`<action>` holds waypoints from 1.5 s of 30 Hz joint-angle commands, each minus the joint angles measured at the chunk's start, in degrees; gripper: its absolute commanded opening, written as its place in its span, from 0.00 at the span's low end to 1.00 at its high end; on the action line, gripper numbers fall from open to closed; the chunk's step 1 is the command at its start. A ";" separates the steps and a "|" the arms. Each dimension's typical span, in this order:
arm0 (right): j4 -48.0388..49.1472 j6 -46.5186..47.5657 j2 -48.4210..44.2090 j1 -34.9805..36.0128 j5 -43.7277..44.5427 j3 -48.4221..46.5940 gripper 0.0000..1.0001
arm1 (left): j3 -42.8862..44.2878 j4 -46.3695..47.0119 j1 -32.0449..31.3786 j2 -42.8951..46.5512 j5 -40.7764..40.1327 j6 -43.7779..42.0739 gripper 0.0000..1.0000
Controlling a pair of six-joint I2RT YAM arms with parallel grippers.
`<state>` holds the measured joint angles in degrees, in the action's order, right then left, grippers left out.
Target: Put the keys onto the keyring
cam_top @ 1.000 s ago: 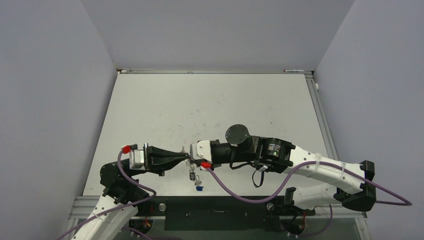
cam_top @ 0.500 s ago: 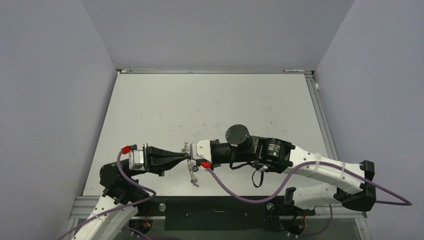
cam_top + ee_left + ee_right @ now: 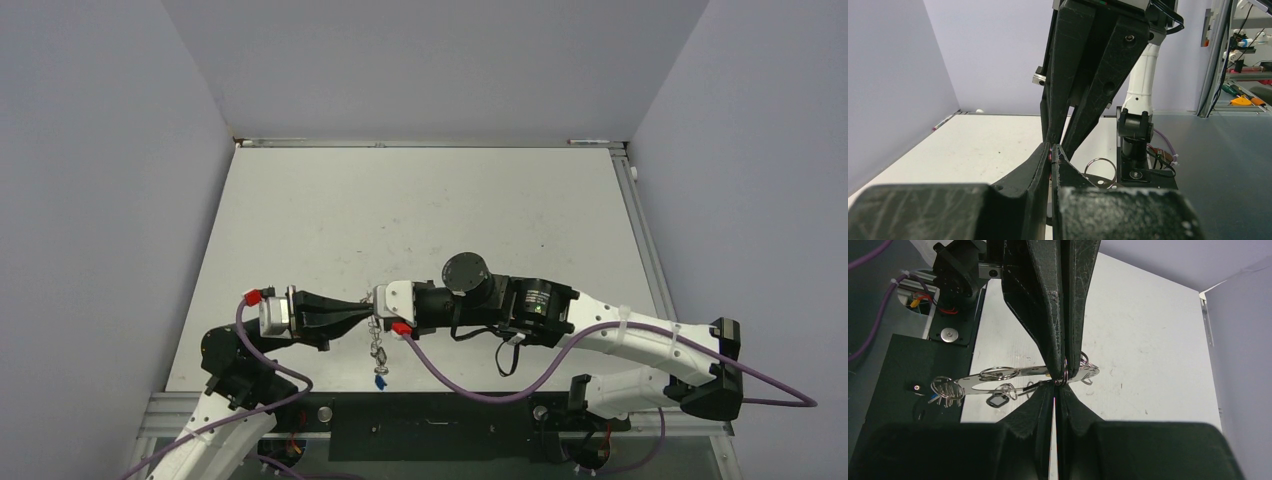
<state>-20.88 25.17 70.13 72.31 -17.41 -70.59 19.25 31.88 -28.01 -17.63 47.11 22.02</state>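
The keyring point(image 3: 1013, 380) is a flat silvery ring seen edge-on in the right wrist view, with wire loops on its rim. In the top view it hangs point(image 3: 378, 345) below the two meeting grippers, near the table's front edge. A key with a black tag point(image 3: 996, 401) hangs under it, and a blue tag point(image 3: 381, 380) dangles at its low end. My left gripper point(image 3: 370, 313) and right gripper point(image 3: 378, 300) meet tip to tip. Both are shut on the ring's rim, beside a small wire loop point(image 3: 1064, 371). In the left wrist view one loop point(image 3: 1100, 170) shows beside my left gripper point(image 3: 1050, 149).
The white table point(image 3: 420, 210) stretches away behind the grippers, with grey walls on three sides. The black base plate point(image 3: 430, 412) and arm mounts lie just under the hanging keys. A purple cable point(image 3: 470, 385) loops below the right arm.
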 commanded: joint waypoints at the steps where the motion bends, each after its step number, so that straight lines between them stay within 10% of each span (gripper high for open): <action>1: 0.65 -0.79 1.31 -0.18 2.03 0.89 0.05 | 1.14 3.16 0.50 1.02 -2.73 -0.45 0.00; 15: 18.21 -4.56 -6.10 1.30 9.80 11.54 0.05 | 1.64 -4.04 1.50 4.27 -11.34 -5.54 0.00; 45: 19.31 -2.08 3.14 8.80 19.46 7.66 0.05 | 2.24 -8.34 1.92 6.28 -16.16 -8.46 0.00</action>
<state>-0.71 23.14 72.90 79.07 1.74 -61.10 19.11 20.82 -26.63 -11.75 35.55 15.53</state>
